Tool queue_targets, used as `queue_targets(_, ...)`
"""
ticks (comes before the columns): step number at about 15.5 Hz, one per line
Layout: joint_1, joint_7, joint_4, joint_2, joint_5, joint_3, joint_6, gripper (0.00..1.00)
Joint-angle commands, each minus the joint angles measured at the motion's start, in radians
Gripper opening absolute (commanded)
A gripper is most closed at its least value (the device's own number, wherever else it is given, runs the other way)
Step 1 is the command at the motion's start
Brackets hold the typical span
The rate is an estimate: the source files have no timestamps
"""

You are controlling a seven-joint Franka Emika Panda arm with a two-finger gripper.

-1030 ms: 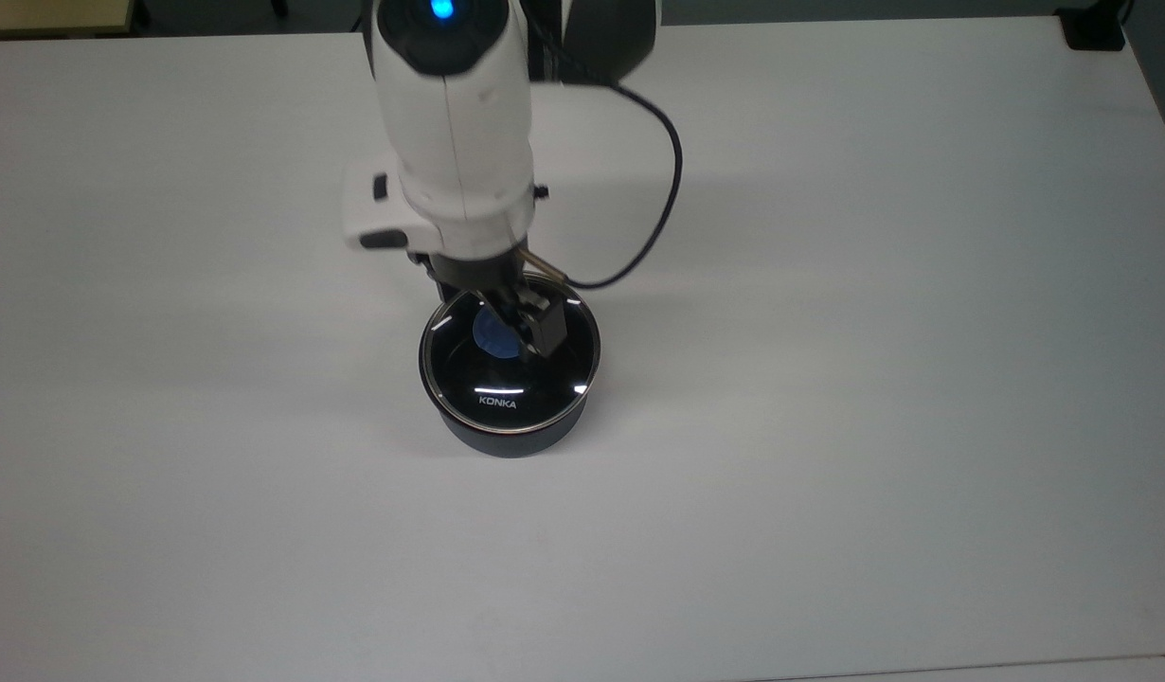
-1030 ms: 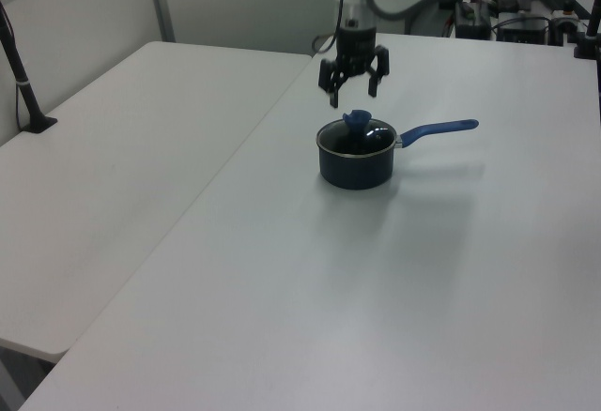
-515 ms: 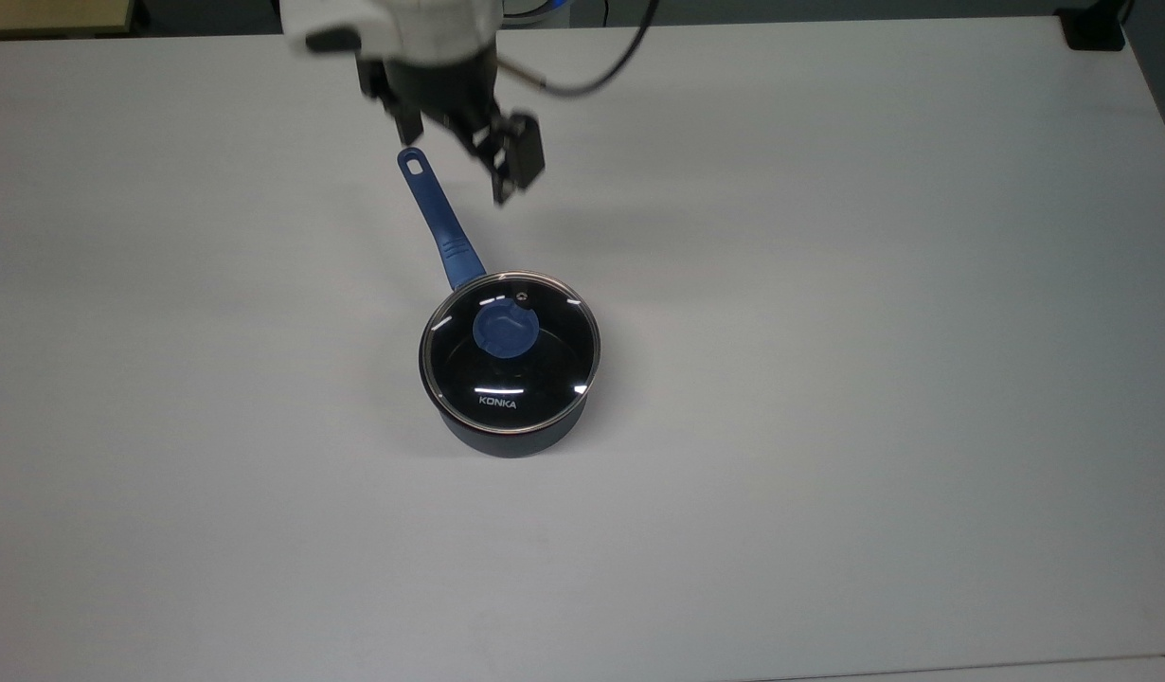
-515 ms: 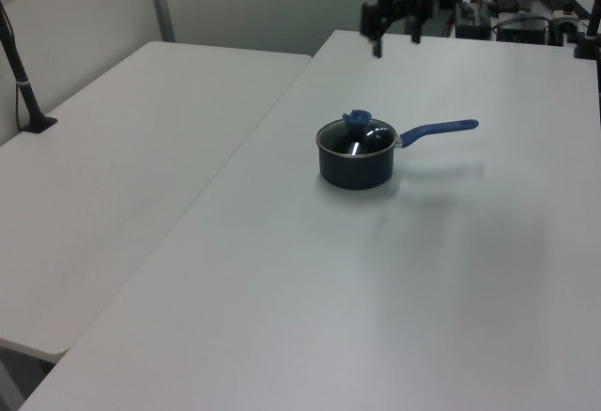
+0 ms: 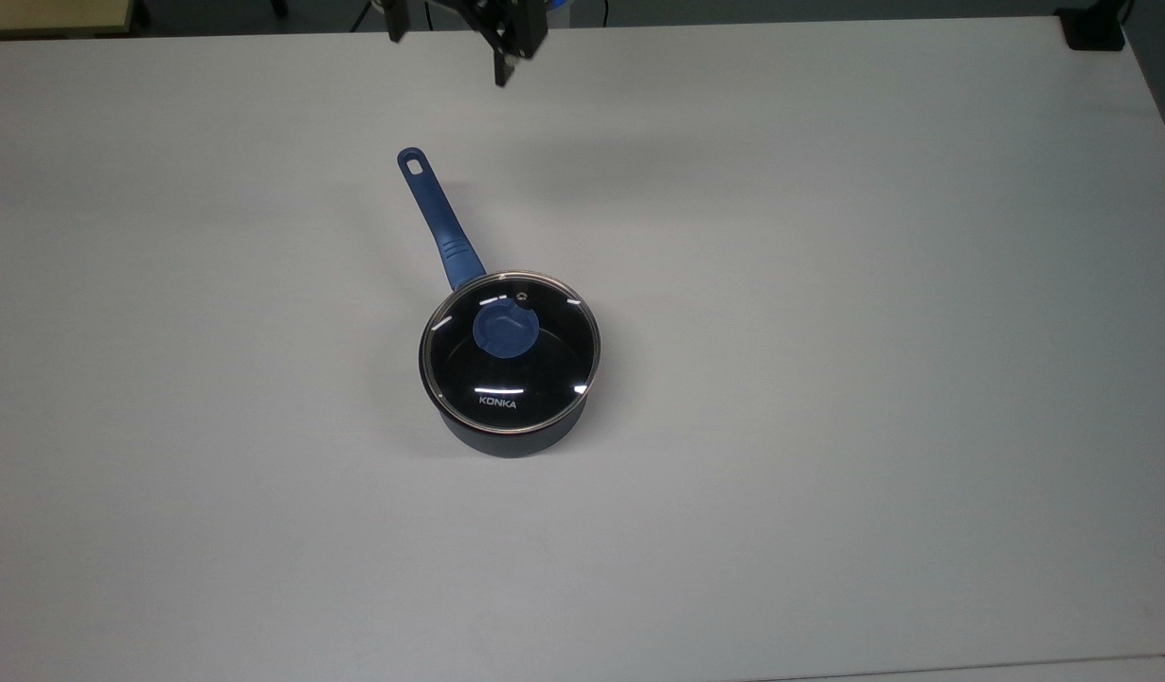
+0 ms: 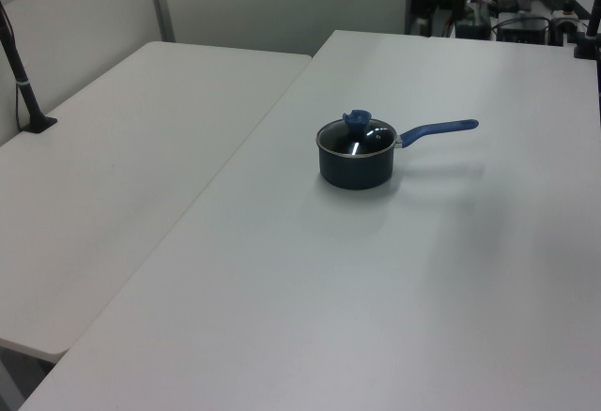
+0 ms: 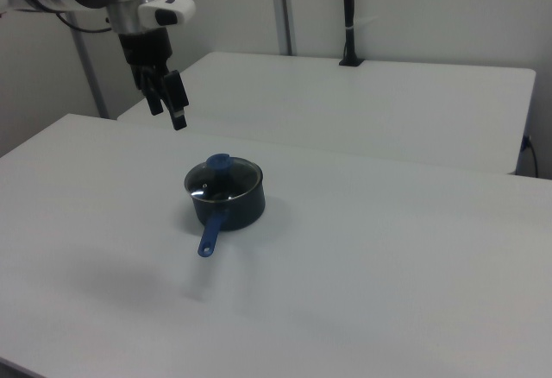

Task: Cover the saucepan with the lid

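The lid (image 5: 510, 349) sits level on the saucepan (image 5: 507, 431) at mid-counter (image 5: 829, 426), rim seated all round — placement reads as complete. The gripper (image 7: 167, 107), directly over the knob a second ago, has withdrawn high and well clear, fingers (image 7: 179, 115) apart and empty.

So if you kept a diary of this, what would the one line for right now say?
lid: seated on saucepan | gripper: open, empty, raised away from pan | handle: free | table: pan stands alone
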State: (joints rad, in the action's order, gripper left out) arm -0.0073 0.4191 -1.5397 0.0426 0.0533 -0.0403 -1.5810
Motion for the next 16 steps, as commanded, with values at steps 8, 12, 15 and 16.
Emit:
queue_targets(8,0.015,-0.379,-0.073,-0.067,0.031,0.049,-0.024,1.00)
queue_targets(12,0.017,-0.402,-0.068,-0.066,0.023,0.071,-0.036,1.00)
queue_targets(15,0.017,-0.422,-0.071,-0.064,0.023,0.074,-0.063,1.00)
queue_targets(16,0.017,-0.422,-0.069,-0.066,0.023,0.074,-0.062,1.00)
